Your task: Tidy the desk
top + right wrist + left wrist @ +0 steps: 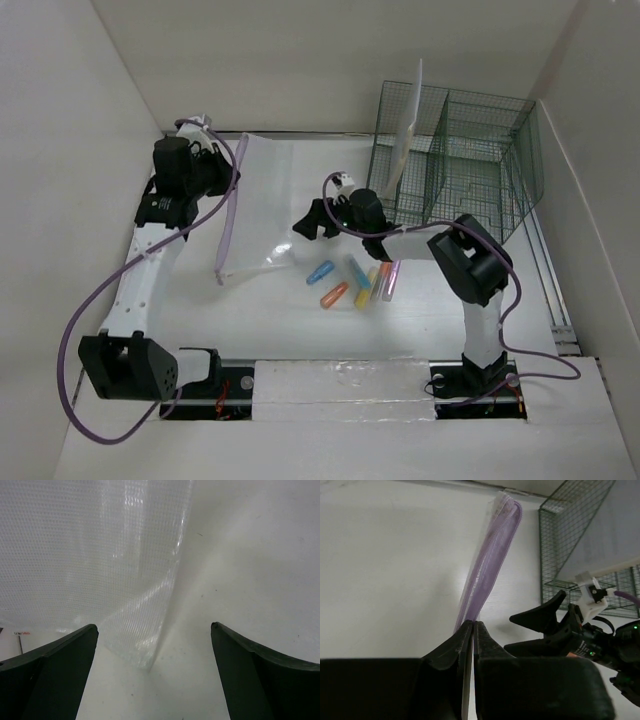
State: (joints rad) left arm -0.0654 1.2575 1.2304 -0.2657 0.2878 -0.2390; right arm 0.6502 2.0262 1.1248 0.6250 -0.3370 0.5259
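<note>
Plastic pouch (262, 205): clear and mesh-textured with a purple zip edge, held up by that edge, its lower corner near the surface.
Left gripper (472, 626): clenched on the pouch's purple edge.
Right gripper (154, 627): released, jaws spread wide, the pouch's lower corner showing between them, nothing grasped.
Desk (300, 325): white top spanning the scene beneath both arms, with coloured markers (355, 280) loose mid-surface and a green wire rack (470, 165) at the far right.
Step in hand: apparently readying the pouch to receive the markers.
Next move: likely closing on that corner to spread the mouth without tugging it from the left grip.
</note>
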